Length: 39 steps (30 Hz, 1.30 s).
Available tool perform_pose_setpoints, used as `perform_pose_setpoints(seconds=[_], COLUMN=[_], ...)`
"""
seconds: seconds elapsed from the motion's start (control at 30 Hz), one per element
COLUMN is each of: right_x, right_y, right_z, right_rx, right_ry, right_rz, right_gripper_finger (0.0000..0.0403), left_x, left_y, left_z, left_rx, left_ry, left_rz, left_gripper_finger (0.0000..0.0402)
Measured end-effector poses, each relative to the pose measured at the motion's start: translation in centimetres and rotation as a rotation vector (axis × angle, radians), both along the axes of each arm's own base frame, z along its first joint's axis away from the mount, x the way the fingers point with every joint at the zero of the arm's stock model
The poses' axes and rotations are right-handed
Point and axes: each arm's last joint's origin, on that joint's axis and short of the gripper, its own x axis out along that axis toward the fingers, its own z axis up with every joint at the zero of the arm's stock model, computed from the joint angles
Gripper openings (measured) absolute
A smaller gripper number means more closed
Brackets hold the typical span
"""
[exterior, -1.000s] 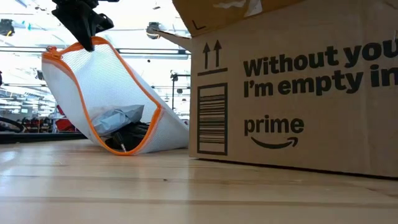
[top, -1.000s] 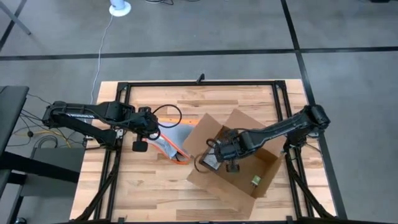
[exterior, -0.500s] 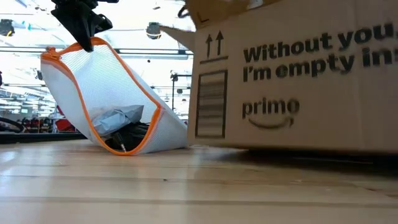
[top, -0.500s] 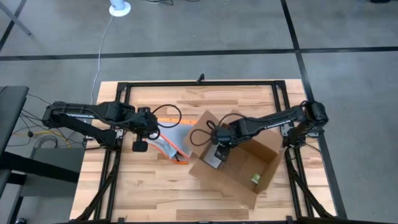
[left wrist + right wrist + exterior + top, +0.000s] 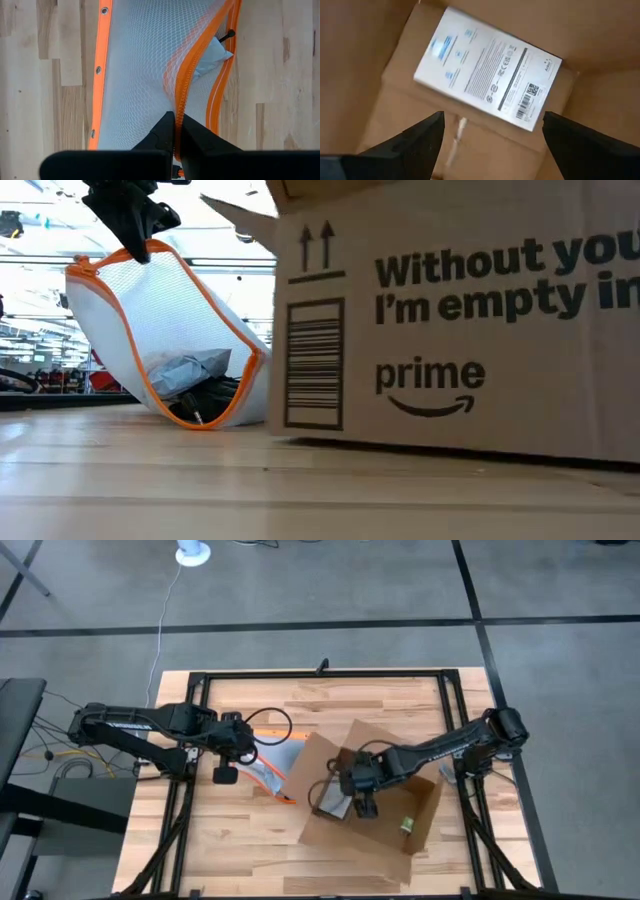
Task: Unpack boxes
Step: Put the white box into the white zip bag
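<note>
Over on the left side, the left gripper (image 5: 175,131) is clamped on the orange zipper edge of a mesh pouch (image 5: 272,765), holding it propped up off the wooden table (image 5: 240,850). There's already some grey and dark stuff sitting in the bottom of it, so I'd guess that's where the unpacked things go.

Moving right, the cardboard box (image 5: 365,785) sits mid-table, just beside the pouch, flaps open. The right gripper (image 5: 355,795) is reaching down inside it with its fingers spread wide, nothing in them. Right under it there's a flat white package (image 5: 487,75) with a printed label, lying on the box floor. Further right in the box, a small greenish item (image 5: 407,827) is in the corner.

So I'd call it partway: box open, at least two things not out yet.
</note>
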Motion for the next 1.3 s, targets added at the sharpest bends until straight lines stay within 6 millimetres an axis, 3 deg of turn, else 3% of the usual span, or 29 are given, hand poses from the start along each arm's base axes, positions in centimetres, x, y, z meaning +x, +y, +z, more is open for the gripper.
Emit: perform_pose_setpoints(seconds=[0.17,0.37,0.47,0.83,0.97,1.23,1.3], right_x=[0.1,1.7,2.4,5.0,5.5,6.2,6.3], right_y=[2.0,2.7,2.7,2.0,1.6,-0.2,-0.2], right_z=[-0.5,-4.8,-6.9,-9.4,-9.5,-10.0,-10.2], right_rx=[-0.165,-0.268,-0.330,-0.200,-0.176,-0.113,-0.112], right_ry=[-0.045,0.017,0.056,-0.057,-0.094,-0.090,-0.088], right_rz=[0.285,0.460,0.488,0.472,0.460,0.389,0.410], right_gripper_finger=[0.0317,0.0317,0.0317,0.0304,0.0249,0.0045,0.0015], left_x=[0.0,0.0,0.0,0.0,0.1,0.1,0.1], left_y=[0.0,0.0,0.0,0.0,0.0,0.0,0.0], left_z=[0.0,0.0,0.0,0.0,0.0,0.0,0.0], left_rx=[0.000,-0.003,-0.007,-0.008,-0.009,-0.017,-0.017], left_ry=[-0.002,-0.003,-0.004,-0.008,-0.012,-0.020,-0.020], left_rz=[-0.001,0.006,0.018,0.019,0.024,0.040,0.040], left_gripper_finger=[0.0000,0.0000,0.0000,0.0000,0.0000,0.0000,0.0000])
